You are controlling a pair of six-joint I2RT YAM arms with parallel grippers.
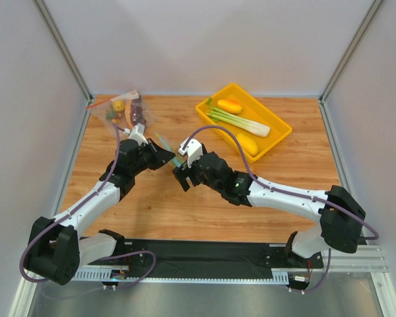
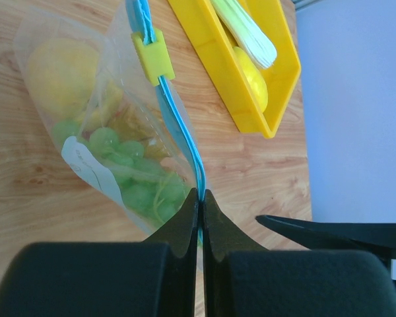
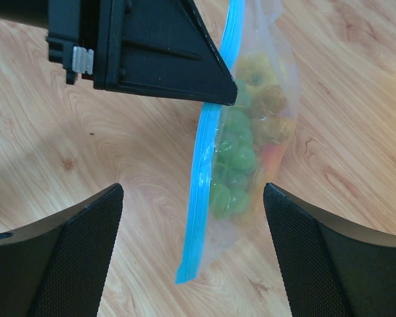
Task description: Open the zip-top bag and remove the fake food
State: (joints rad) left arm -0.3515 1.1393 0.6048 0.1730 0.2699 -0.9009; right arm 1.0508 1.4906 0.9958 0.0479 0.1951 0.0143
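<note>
I am at the opening step: my left gripper pinches the blue strip of the one bag I hold mid-table, its one yellow slider seemingly unslid and the food inside, so next my spread right gripper should clamp the strip's near end.

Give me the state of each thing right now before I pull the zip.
Bag: blue zip looks closed.
Left pincer: shut on the bag's zip edge.
Right pincer: open, fingers either side of the bag, apart from it.
Toy food: inside the bag.
Yellow tray: holds a leek and other pieces.
</note>
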